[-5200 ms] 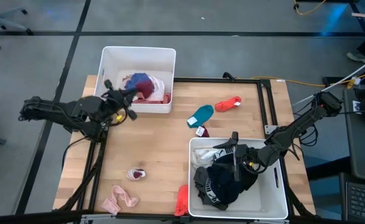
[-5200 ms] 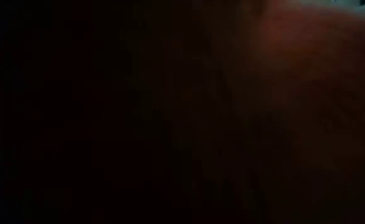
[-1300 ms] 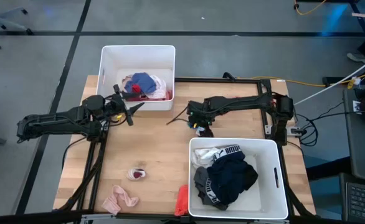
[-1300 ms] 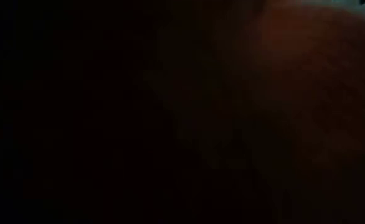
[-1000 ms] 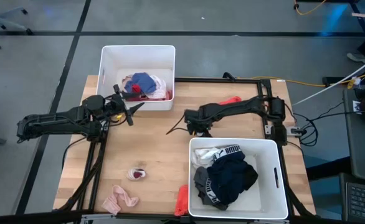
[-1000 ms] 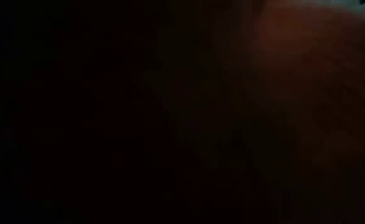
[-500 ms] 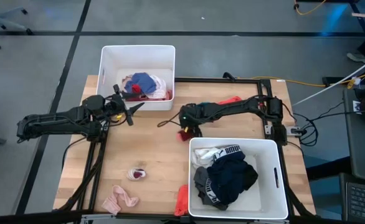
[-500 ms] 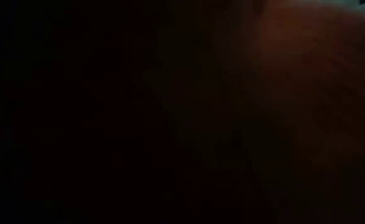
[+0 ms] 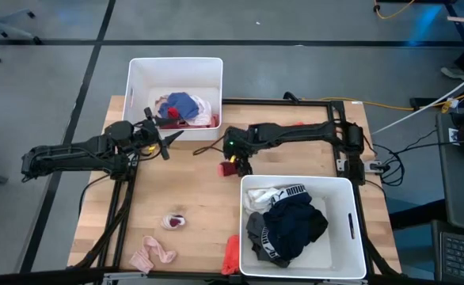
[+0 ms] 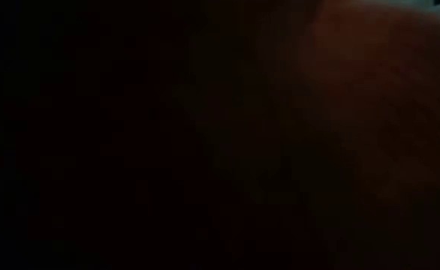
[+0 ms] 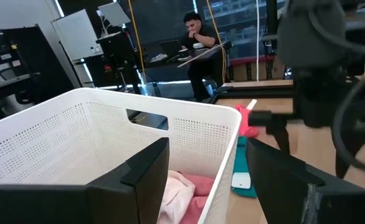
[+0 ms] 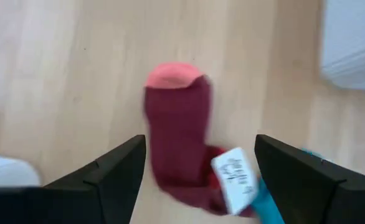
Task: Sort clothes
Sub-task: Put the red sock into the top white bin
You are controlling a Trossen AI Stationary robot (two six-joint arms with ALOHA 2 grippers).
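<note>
The wooden table [image 9: 192, 198] carries two white bins: the near bin [image 9: 357, 253] is heaped with dark clothes [image 9: 291, 226], the far bin [image 9: 176, 71] holds bright ones (blue and pink on top). The right gripper [image 12: 198, 171] hangs over the table's middle, jaws spread wide, a maroon sock [image 12: 176, 130] with a pink toe lying flat between and just ahead of them. The left gripper [image 11: 207, 174] waits beside the far bin, jaws spread, gripping nothing.
</note>
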